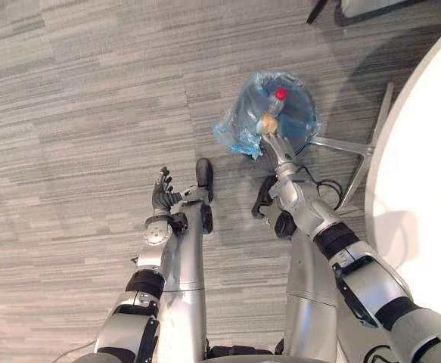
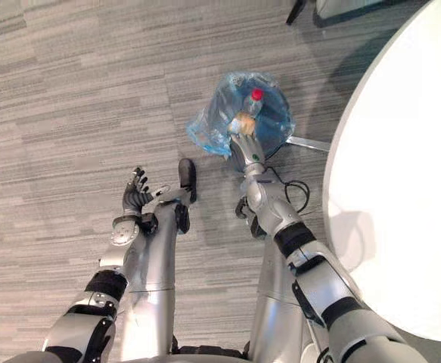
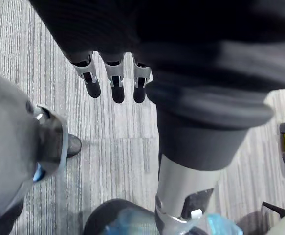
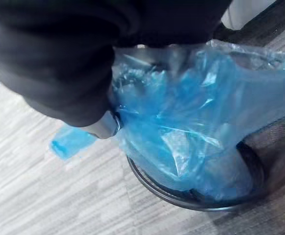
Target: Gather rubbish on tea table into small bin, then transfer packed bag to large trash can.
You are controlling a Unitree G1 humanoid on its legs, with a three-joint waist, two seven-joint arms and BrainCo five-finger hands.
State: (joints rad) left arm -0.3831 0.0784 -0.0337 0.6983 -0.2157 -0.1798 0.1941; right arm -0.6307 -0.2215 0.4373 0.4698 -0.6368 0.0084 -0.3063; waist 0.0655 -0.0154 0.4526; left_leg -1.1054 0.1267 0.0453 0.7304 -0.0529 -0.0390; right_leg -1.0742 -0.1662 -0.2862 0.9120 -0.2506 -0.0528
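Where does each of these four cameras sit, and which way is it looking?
Left eye view: on the head, facing down at grey carpet; the left hand and right hand show.
Right eye view: beside it, same scene, more of the white round table.
Left wrist view: on the left wrist, looking past its straight fingers to carpet.
Right wrist view: on the right wrist, close on the blue translucent plastic bag in the black mesh bin; dark cover shows.
Shared: both eye views show that bag too.

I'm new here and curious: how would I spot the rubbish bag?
Find the big white round table; right beside it stands a small black mesh bin. The bag is the crinkly clear-blue plastic sitting in it, a red-capped bottle inside.
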